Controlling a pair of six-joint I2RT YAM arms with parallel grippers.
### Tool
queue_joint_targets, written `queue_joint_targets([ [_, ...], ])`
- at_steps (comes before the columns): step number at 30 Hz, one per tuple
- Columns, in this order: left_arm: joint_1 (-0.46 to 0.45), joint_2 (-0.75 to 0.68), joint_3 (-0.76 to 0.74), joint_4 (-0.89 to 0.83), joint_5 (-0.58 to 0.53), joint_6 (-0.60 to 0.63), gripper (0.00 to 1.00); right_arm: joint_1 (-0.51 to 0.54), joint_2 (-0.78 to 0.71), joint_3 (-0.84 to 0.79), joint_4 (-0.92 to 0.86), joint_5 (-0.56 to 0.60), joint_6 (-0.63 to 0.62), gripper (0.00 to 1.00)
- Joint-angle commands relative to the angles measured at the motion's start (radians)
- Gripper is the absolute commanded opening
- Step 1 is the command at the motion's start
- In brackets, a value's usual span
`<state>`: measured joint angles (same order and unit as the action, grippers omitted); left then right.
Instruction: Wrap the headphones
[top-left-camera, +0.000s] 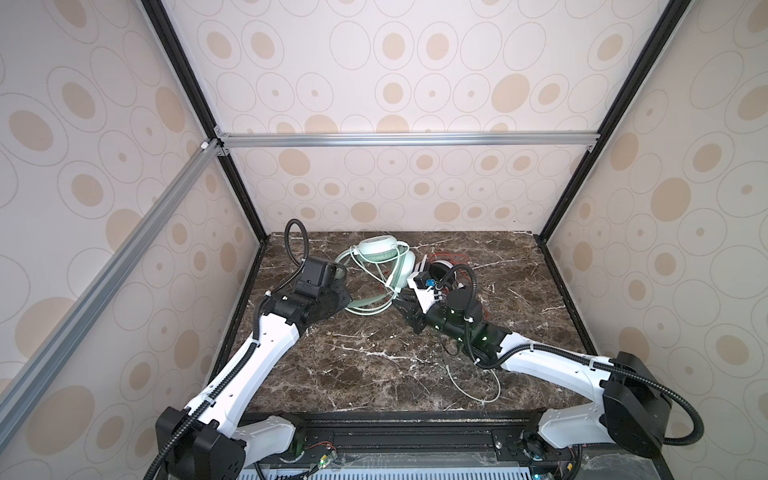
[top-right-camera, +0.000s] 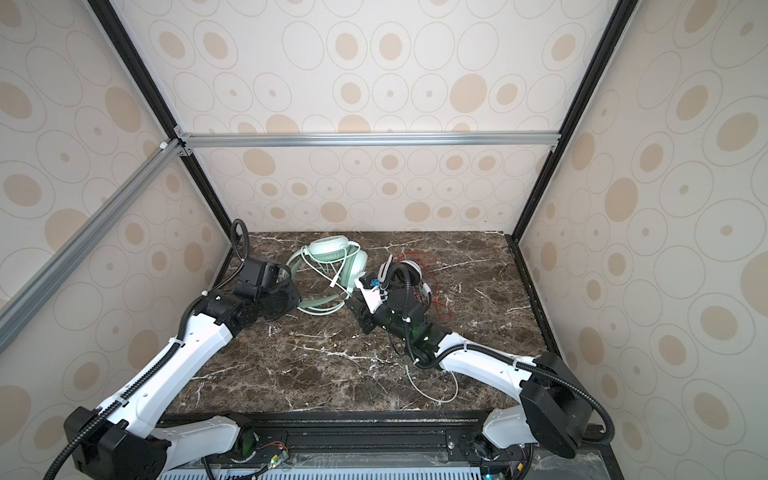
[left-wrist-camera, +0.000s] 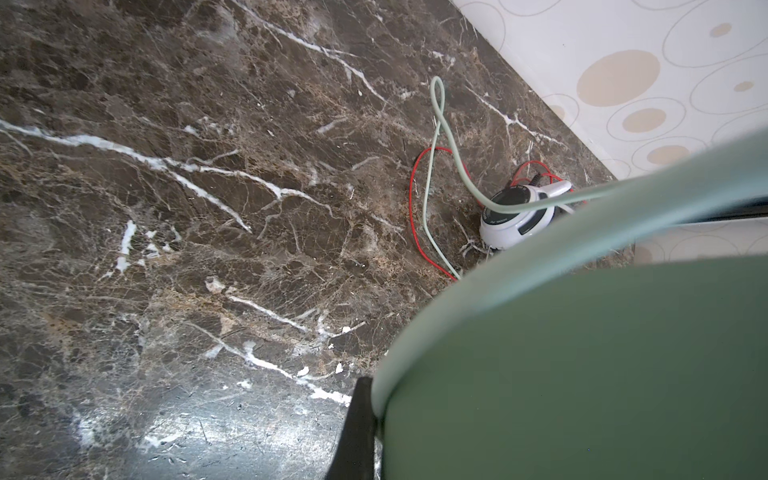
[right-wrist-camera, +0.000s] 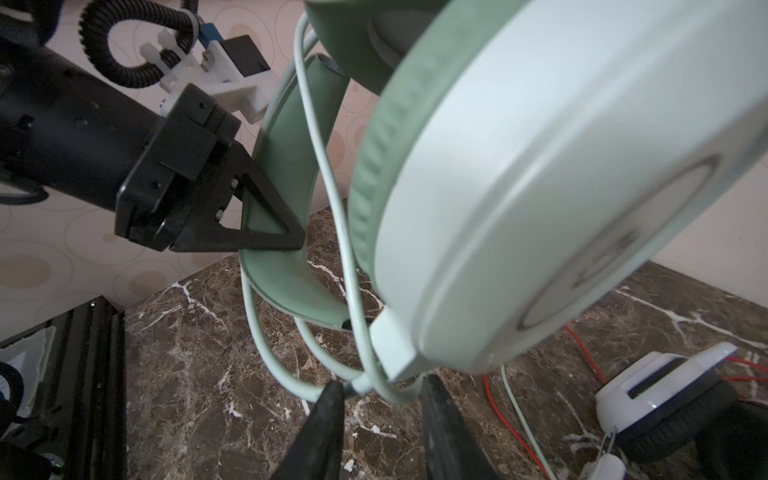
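**Mint pair held by its headband well above the bench**

The left gripper (right-wrist-camera: 292, 245) was clamped shut on the headband of the mint green headphones (top-left-camera: 376, 247), which hung in the air well above the bench (top-left-camera: 365, 374), left of middle. The right gripper (right-wrist-camera: 382, 380) stood part-way apart, with loops of the pale green cable (left-wrist-camera: 424, 208) passing between its tips. That cable trailed under the right arm to a loop near the front edge. The white-and-black headphones (top-right-camera: 411, 268) lay on the bench, lower than the mint pair, with their red cable (left-wrist-camera: 411, 195) strewn around them.
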<state>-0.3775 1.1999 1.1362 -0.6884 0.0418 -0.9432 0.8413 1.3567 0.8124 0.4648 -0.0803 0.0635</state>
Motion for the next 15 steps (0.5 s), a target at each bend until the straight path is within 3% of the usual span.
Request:
queue_joint_targets([
  [1,0.003,0.003,0.039,0.061,0.034,0.007,0.00,0.004,-0.023,-0.023,0.053,-0.023,-0.145,0.34],
  [5,0.002,0.009,0.042,0.059,0.049,0.012,0.00,0.004,0.001,-0.081,0.210,-0.071,-0.261,0.34],
  [8,0.003,0.006,0.041,0.056,0.052,0.015,0.00,0.005,0.017,-0.077,0.223,-0.095,-0.298,0.31],
  [15,0.002,0.007,0.043,0.048,0.052,0.021,0.00,0.004,0.024,-0.063,0.222,-0.099,-0.324,0.11],
])
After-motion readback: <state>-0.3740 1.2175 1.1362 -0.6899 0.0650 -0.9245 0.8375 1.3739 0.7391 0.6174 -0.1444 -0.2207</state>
